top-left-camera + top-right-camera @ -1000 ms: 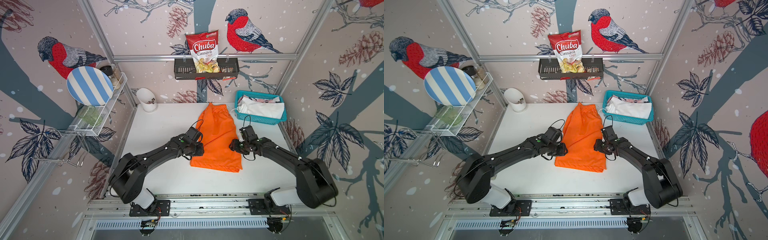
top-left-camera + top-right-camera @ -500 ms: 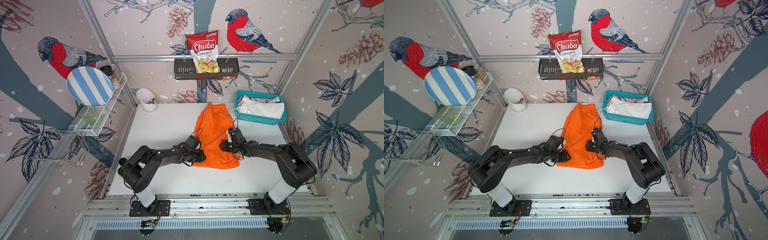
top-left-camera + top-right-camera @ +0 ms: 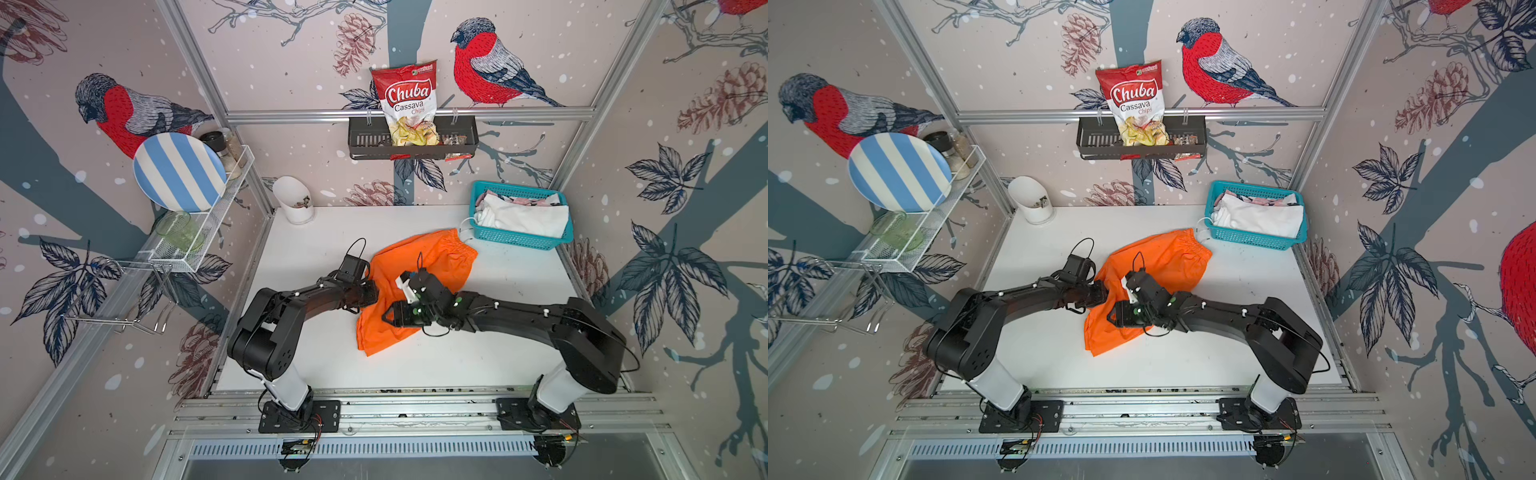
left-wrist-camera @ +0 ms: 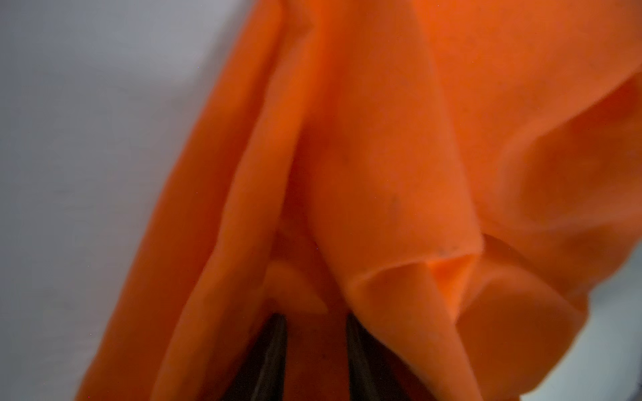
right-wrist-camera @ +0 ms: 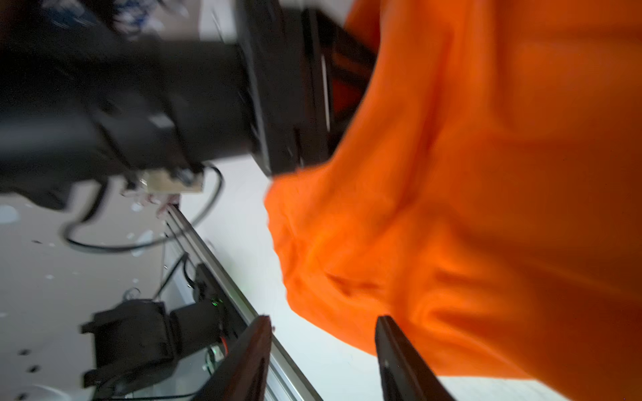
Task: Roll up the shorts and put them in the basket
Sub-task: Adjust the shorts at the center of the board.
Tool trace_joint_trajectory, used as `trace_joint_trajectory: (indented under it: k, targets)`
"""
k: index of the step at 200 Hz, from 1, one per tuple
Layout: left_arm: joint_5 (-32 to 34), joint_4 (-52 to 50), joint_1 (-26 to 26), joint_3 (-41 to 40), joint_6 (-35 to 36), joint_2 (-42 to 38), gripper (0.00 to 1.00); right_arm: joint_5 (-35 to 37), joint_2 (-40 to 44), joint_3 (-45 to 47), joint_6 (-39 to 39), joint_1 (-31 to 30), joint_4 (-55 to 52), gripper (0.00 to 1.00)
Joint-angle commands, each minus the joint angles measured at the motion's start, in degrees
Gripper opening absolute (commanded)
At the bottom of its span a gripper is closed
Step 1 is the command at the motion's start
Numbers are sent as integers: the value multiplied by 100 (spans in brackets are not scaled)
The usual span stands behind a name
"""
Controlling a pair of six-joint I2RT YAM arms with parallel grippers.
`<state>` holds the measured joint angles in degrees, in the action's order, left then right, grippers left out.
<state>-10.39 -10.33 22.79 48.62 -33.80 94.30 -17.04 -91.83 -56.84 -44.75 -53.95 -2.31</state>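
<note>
Your left gripper (image 4: 314,323) is part open at a fold of the orange shorts (image 3: 432,262), which lie bunched mid-table (image 3: 498,353). Your right gripper (image 5: 323,323) has its jaws apart, beside the cloth's edge. White shorts (image 3: 523,216) are in the teal basket (image 3: 517,241).

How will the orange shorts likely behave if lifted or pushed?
Probably floppy: the orange shorts lie in soft folds, bunched at the left hand. Likely light, as the thin cloth drapes in creases in the left wrist view. A push would probably rumple them, as their near end is.
</note>
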Motion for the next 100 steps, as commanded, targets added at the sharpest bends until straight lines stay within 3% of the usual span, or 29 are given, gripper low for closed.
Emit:
trace_joint_trajectory:
  k: [1, 25, 49, 100]
  targets:
    - [374, -1070, 8, 290, 172, -410, 34, 112, 281, -40, 539, 804, -985, 54]
    - [470, -1411, 371, 504, -2, -886, 35, 93, 469, 144, 1152, 2031, -1247, 55]
    - [503, -1445, 1039, 455, -386, -1169, 35, 29, 33, -17, 1731, 3060, -1422, 54]
    - [645, -978, 2340, -117, -1376, -1017, 35, 147, -1501, -1315, 2411, 3888, -1530, 52]
